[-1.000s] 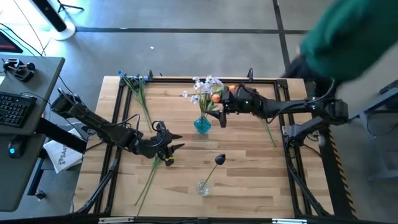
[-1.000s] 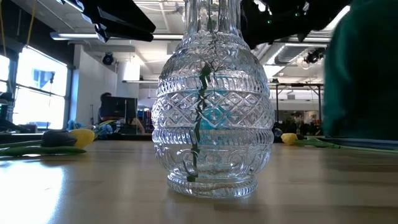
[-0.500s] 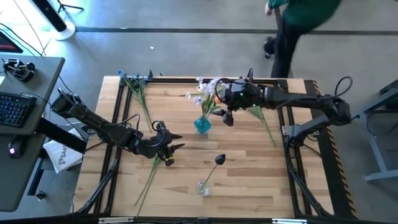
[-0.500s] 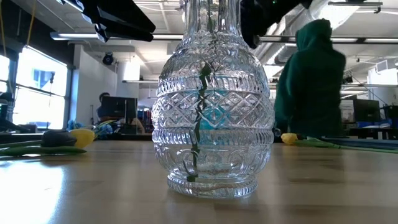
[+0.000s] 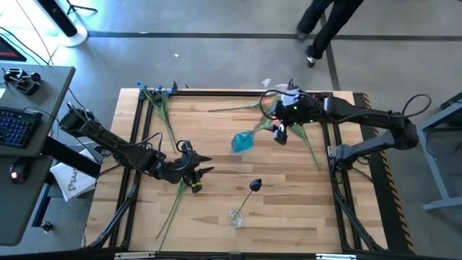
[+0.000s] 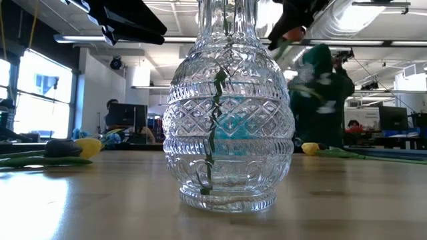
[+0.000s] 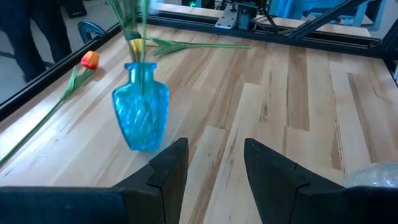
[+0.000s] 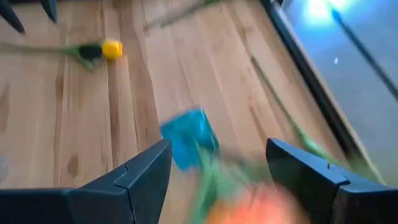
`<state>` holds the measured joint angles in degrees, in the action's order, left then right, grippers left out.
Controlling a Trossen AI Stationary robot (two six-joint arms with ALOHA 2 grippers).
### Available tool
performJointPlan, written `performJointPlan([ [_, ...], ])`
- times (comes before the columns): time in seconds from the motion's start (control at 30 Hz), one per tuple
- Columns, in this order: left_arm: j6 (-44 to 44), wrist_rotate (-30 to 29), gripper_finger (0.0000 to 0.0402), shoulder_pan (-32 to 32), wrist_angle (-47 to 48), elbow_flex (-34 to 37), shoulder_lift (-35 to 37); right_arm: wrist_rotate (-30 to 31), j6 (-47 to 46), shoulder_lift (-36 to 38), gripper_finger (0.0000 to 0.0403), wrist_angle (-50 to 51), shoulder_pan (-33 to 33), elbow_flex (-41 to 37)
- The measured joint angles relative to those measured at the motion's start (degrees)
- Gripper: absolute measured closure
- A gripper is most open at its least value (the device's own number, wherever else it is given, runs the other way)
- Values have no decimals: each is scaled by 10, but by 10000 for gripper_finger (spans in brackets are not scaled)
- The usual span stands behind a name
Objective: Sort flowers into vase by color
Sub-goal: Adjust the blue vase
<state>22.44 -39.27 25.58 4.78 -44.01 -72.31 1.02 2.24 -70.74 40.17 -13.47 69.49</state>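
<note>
Well, farthest left of the blue vase (image 5: 242, 141), at the surface's (image 5: 289, 209) far corner, lie the blue sprays (image 5: 157, 91), with their stems running back toward the middle. Nearer the vase, still on its left, the left claw (image 5: 202, 165) hangs open with nothing between its fingers, just above a yellow tulip (image 5: 195, 187) lying flat. The blue vase itself leans over, its mouth tipped toward the right, and green stems come out of it. Toward the near edge from it stands a clear vase (image 5: 236, 217) holding one dark bud (image 5: 255, 185). Just right of the blue vase's mouth is the right claw (image 5: 280, 131), with a blurred orange bloom (image 8: 261, 208) and green stems inside it (whether it grips them I cannot tell). Farther right a loose stem (image 5: 312, 153) lies on the wood. Beyond the far edge a person (image 5: 325, 25) walks on the floor.
</note>
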Motion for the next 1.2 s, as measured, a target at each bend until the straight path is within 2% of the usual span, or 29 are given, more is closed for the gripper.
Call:
performJointPlan([
  [0.17,0,0,254,0,-3,0,0,0,12,2,144,-37,0,0],
  [0.37,0,-1,254,0,-3,0,0,0,13,2,144,-20,0,0],
  [0.57,0,-1,254,0,-2,0,0,5,-2,5,144,58,11,0],
  [0.7,0,-1,254,0,-1,0,0,11,-20,10,144,143,48,0],
  [0.77,0,-2,254,0,-1,0,0,36,-50,13,144,164,73,-7],
  [0.87,6,-2,254,0,-1,0,0,60,-91,37,144,167,104,-58],
  [1.0,15,-4,254,-2,0,0,0,67,-153,88,144,150,126,-164],
  [1.07,15,-3,254,-9,-5,0,-2,101,-176,111,144,146,127,-209],
  [1.2,12,20,254,-46,-13,0,-3,155,-130,122,144,138,113,-266],
])
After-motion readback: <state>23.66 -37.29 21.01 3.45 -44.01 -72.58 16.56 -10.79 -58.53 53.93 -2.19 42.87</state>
